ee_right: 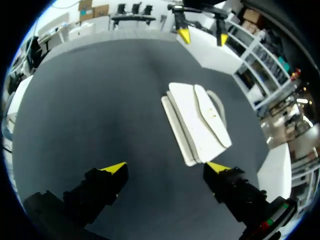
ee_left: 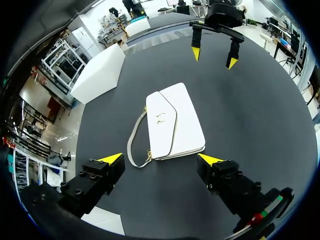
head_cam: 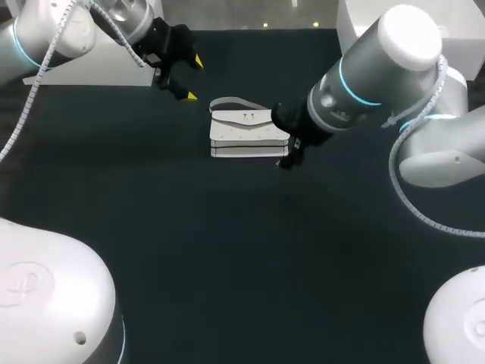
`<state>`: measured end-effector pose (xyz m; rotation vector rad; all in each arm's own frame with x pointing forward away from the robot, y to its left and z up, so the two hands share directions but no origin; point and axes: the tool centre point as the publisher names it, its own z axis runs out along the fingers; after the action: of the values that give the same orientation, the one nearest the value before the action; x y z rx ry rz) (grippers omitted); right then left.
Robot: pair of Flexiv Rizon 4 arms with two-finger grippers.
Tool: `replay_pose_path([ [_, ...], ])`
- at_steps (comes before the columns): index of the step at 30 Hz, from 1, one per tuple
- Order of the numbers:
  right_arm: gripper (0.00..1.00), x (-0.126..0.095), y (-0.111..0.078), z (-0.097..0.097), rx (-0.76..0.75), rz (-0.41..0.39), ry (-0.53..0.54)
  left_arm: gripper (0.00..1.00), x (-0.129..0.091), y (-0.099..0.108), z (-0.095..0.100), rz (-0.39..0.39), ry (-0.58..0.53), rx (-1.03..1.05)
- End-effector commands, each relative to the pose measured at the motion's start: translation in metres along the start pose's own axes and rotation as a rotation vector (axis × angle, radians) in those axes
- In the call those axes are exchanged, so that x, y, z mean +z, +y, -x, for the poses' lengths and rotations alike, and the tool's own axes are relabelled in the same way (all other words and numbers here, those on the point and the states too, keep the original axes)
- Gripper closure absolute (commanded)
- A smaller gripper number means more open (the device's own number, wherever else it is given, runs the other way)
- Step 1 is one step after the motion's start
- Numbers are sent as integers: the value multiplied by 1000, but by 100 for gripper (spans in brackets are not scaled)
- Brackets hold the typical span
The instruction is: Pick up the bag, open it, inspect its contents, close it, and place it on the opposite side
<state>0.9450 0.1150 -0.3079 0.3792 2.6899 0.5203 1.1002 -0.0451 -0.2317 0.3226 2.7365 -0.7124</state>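
The right end effector (head_cam: 290, 155) hangs low just beside the right end of the white bag (head_cam: 246, 133), its yellow-tipped fingers spread wide and holding nothing. The left end effector (head_cam: 193, 78) is also spread and empty, standing off past the bag's far left corner, near it but clearly apart. The bag lies flat on the dark bench (head_cam: 227, 265), around the middle of its far half, flap (ee_left: 161, 117) up and shut. Its strap (ee_left: 132, 145) curls loose along the far edge.

The bag's long axis runs across the bench, from one arm toward the other, so each wrist looks down its length. From the left wrist it lies straight ahead, about centred between the fingers. From the right wrist it lies ahead but off toward one finger, not centred.

The right arm is the nearer, I reckon, but it would need to shift sideways over the bag. The pickup has not yet begun.
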Motion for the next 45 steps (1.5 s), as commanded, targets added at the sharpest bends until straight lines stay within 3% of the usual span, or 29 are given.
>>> replay_pose_path([
  [1,0,10,6,-4,-29,-25,-351,0,4,-1,-1,-2,-11,-1],
  [11,0,24,6,6,-182,23,-595,0,6,1,-2,-13,-17,-10],
  [26,0,24,6,6,-182,23,-595,0,16,-9,-4,-6,-66,30],
  [34,0,28,18,2,-343,22,-627,0,23,-15,-4,1,-71,46],
  [45,0,46,13,12,-461,40,-654,0,31,-25,-7,-35,-116,74],
])
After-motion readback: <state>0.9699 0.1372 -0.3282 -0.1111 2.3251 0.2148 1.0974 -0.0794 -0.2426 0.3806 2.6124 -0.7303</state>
